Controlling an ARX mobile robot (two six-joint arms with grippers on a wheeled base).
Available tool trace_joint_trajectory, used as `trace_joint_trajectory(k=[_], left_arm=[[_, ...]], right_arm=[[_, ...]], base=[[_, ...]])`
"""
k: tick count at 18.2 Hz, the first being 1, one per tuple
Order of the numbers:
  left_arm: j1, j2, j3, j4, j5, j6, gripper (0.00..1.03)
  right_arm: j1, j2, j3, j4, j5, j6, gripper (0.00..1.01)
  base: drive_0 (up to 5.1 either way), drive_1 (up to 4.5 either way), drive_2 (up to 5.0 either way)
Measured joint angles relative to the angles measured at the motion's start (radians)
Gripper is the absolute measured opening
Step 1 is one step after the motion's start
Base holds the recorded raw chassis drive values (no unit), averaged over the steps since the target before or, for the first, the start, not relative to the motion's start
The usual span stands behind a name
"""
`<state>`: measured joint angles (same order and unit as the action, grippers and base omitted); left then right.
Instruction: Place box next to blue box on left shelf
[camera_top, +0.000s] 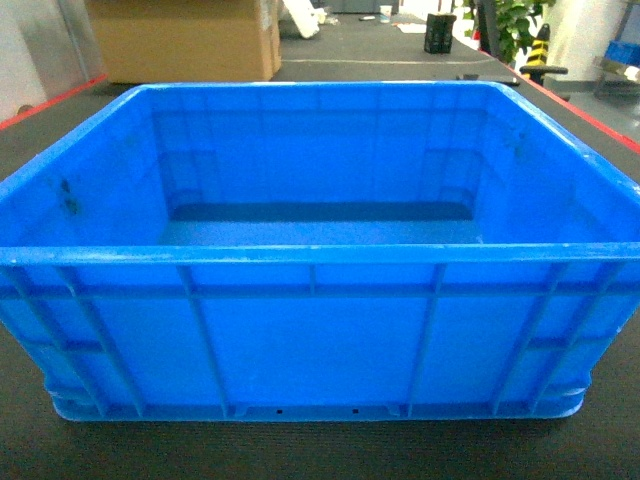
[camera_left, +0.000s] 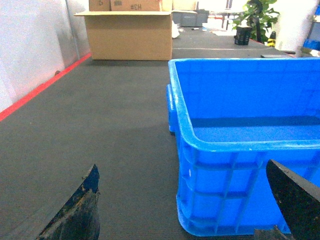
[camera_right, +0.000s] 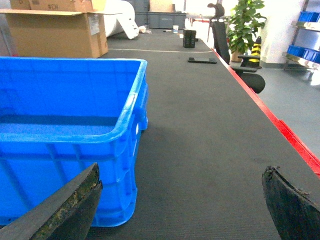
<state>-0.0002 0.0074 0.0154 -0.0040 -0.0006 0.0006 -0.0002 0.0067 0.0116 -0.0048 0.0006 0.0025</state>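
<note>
The box (camera_top: 320, 330) is a large bright blue ribbed crate that stands empty on the dark table mat and fills the head view. No gripper shows in the head view. My left gripper (camera_left: 181, 165) is open and low, just short of the box's (camera_left: 225, 175) near left corner, with nothing between its fingers. My right gripper (camera_right: 181, 169) is open at the box's (camera_right: 50, 165) near right corner. Its left finger (camera_right: 75, 205) lies in front of the box wall and its right finger over bare mat. The left shelf and its blue box are out of view.
An open cardboard carton (camera_top: 185, 40) stands behind the box to the left. Red lines (camera_right: 290, 135) edge the mat on both sides. A black chair (camera_right: 225, 40), a potted plant (camera_right: 245, 25) and a metal rack with blue bins (camera_right: 305, 20) are far right.
</note>
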Motion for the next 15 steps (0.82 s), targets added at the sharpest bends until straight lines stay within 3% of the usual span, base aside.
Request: trace_joint_trajectory(k=[15], left_arm=[[0.000,0.000,0.000,0.000,0.000,0.000,0.98]], right_arm=[[0.000,0.000,0.000,0.000,0.000,0.000,0.98]], base=[[0.0,0.00,0.0]])
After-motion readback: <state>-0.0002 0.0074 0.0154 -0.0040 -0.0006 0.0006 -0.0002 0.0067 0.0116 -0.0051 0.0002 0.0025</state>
